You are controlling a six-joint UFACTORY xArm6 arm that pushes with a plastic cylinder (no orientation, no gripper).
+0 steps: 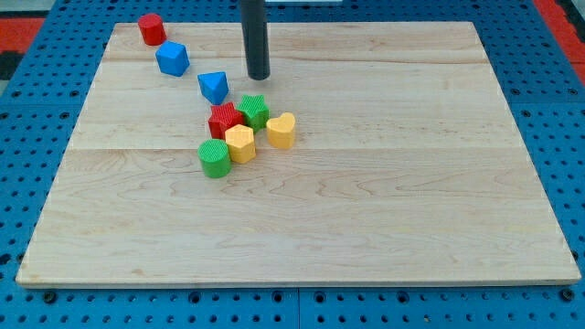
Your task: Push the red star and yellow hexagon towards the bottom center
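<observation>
Pale wooden board (366,228) on a blue pegboard bench (558,100)

My tip (260,76), just a bare rod with no pincer, sits just behind the green star.

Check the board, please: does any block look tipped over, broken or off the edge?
Nothing stands out. All eight blocks sit flat on the wooden board. My tip hangs just behind the cluster, near the green star.
</observation>
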